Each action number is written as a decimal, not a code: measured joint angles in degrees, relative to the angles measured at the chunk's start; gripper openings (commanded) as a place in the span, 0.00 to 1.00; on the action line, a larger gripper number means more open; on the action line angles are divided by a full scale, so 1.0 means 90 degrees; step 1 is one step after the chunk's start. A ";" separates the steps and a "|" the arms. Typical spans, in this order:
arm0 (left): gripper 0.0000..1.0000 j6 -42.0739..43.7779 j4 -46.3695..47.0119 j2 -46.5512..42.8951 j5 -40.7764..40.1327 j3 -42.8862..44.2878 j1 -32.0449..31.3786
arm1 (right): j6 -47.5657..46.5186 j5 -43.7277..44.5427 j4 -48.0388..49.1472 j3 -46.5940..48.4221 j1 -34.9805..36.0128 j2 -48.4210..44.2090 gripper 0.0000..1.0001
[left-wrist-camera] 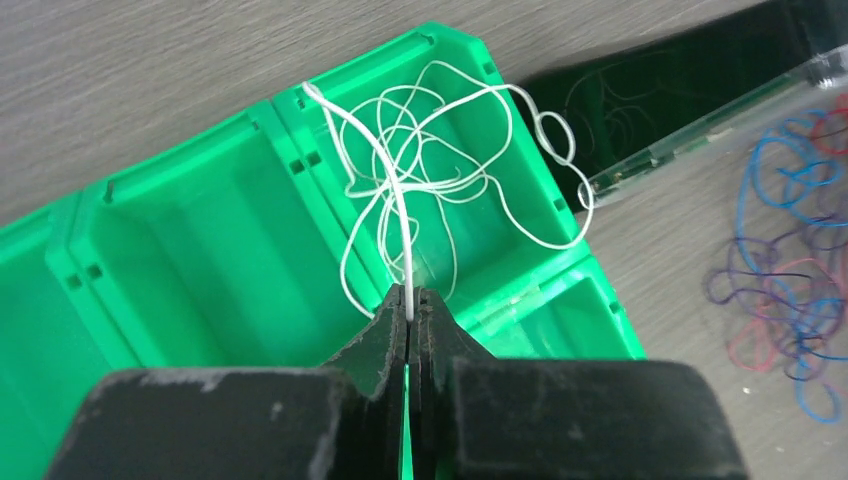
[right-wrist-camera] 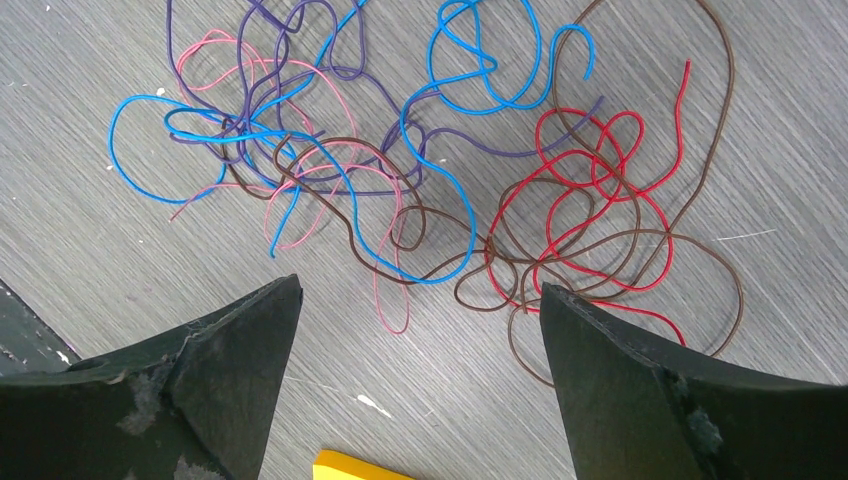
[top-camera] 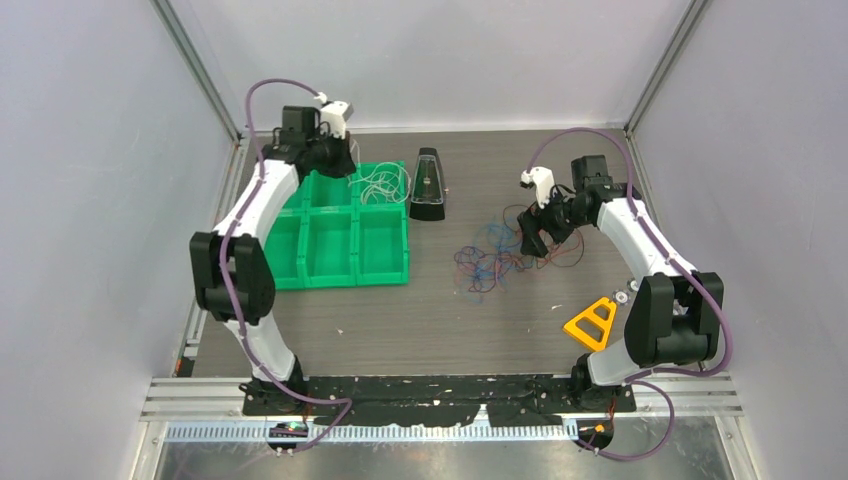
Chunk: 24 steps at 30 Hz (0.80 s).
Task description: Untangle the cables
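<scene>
Over the green tray (left-wrist-camera: 200, 230), the left gripper (left-wrist-camera: 410, 296) is pinched tight on a white cable (left-wrist-camera: 398, 195) — its loose loops spill into a corner compartment. Meanwhile the right gripper (right-wrist-camera: 420, 290) hangs wide open, holding nothing, just above the tangle of blue, red, purple, pink and brown cables (right-wrist-camera: 400, 180) lying on the table (right-wrist-camera: 90, 250).

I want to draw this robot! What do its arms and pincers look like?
The left arm and right arm have white shells with chunky black joints. A thick purple hose loops along each one, and a small white block sits near each wrist. The left pincer and right pincer are black, with two wedge-shaped fingers scuffed pale grey.
</scene>
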 measured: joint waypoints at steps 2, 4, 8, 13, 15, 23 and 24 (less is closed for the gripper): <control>0.00 0.0389 -0.0321 0.0415 -0.0316 0.0503 -0.0270 | -0.0019 0.0010 -0.0024 0.0000 0.0000 0.0000 0.95; 0.00 0.0653 -0.0546 0.0789 -0.0512 0.0899 -0.0525 | -0.0041 0.0019 -0.0056 0.0000 0.0000 0.0000 0.95; 0.00 0.0877 -0.1115 0.1695 -0.0593 0.1906 -0.0911 | -0.0083 0.0041 -0.0112 0.0000 -0.0002 0.0000 0.95; 0.00 0.0758 -0.1683 0.2630 -0.0333 0.2674 -0.0984 | -0.0117 0.0058 -0.0160 0.0000 -0.0051 0.0000 0.95; 0.00 0.0663 -0.1848 0.2837 -0.0272 0.2713 -0.0947 | -0.0126 0.0061 -0.0175 0.0000 -0.0090 0.0000 0.95; 0.39 0.0401 -0.2438 0.3274 -0.0345 0.2977 -0.0891 | -0.0221 0.0063 -0.0328 -0.0007 -0.0163 -0.0027 0.95; 0.44 0.0372 -0.2453 0.3274 -0.0306 0.2985 -0.0884 | -0.0236 0.0063 -0.0345 -0.0007 -0.0165 -0.0027 0.95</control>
